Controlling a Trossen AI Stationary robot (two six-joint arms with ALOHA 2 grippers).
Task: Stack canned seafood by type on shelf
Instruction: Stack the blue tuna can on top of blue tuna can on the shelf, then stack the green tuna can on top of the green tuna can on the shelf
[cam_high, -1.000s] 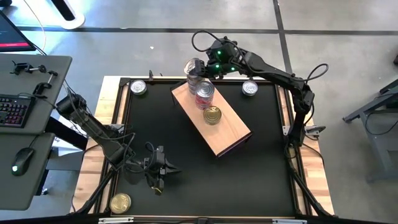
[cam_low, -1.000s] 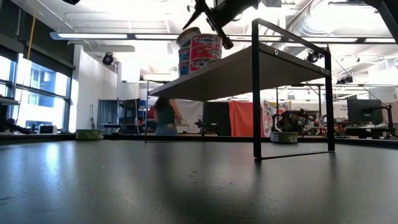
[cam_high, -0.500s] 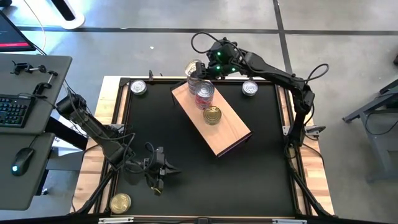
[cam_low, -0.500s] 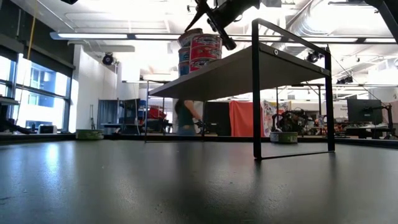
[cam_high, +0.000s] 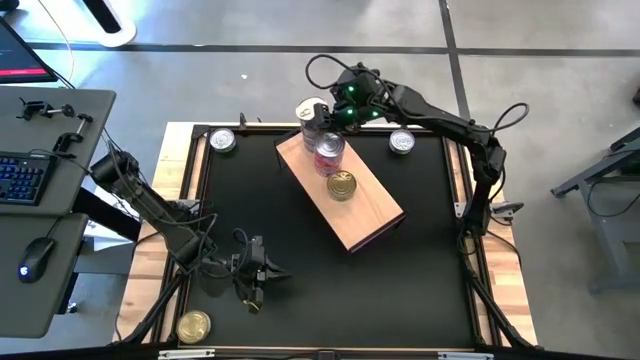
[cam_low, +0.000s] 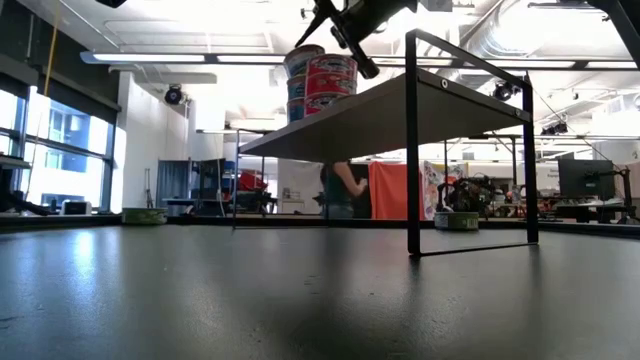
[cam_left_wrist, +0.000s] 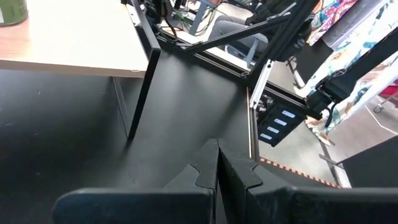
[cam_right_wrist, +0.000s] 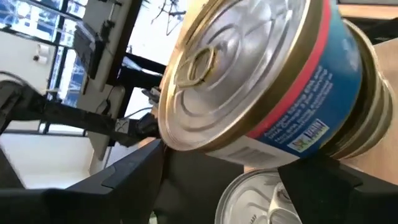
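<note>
Jaws of the right gripper (cam_high: 318, 113) stand wide around the top can (cam_right_wrist: 249, 87) of a blue-labelled stack at the far corner of the shelf (cam_high: 368, 215), while the left gripper (cam_left_wrist: 217, 163) hovers well above the desk (cam_high: 300, 270) with its jaws shut on nothing. Since a moment ago the arms and cans have hardly moved, but a person (cam_low: 343, 188) far behind has walked to the right. The top can tilts, lid up, and the shelf's long side runs slanted across the desk.
</note>
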